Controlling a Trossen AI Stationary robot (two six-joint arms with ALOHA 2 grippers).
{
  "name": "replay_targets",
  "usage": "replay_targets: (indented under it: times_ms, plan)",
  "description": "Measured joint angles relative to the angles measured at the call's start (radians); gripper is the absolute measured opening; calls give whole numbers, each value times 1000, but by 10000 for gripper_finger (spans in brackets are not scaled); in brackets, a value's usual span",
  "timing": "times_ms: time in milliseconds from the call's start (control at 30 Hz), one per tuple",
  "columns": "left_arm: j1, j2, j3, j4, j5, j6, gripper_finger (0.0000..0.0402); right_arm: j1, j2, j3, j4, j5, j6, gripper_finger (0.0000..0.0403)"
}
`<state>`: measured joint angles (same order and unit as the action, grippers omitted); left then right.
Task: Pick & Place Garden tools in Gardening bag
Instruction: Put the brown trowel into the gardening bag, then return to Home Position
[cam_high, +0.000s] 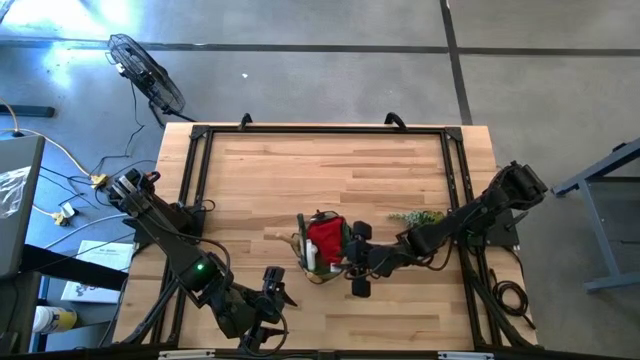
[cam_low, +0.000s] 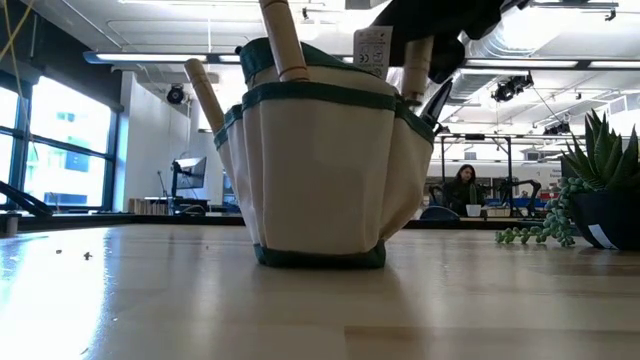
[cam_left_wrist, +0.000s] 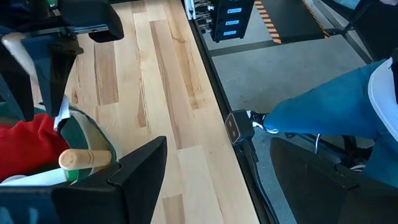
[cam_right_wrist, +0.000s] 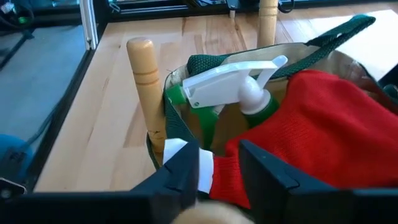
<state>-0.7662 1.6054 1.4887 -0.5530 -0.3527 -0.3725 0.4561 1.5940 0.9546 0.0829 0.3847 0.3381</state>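
The high view shows the left gripper (cam_high: 268, 312) parked near the table's (cam_high: 330, 170) front edge, its fingers seen spread apart with nothing between them. To its right, well apart from it, the gardening bag (cam_high: 318, 247) is found on the wood. The right gripper (cam_high: 352, 260) is set just beside the bag's right side, at its rim. In the right wrist view its fingers (cam_right_wrist: 273, 180) are seen parted, with the red fabric bundle (cam_right_wrist: 323, 124) just ahead of them inside the bag; whether anything is clamped cannot be told. A green-and-white spray bottle (cam_right_wrist: 239, 87) is lodged beyond the bundle, and a wooden handle (cam_right_wrist: 146, 81) is held upright in a side pocket. Farther right, behind the right arm, a potted succulent (cam_high: 418, 216) is set on the table.
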Motion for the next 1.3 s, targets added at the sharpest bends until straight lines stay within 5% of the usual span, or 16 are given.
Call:
replay_targets:
  times_ms: [533, 1300]
  plan:
    - [0, 0, 0, 0, 1, -5, 278, -12, 0, 0, 13, 61, 30, 267]
    - [0, 0, 0, -4, 3, -2, 278, -11, -18, 0, 212, 57, -108, 277]
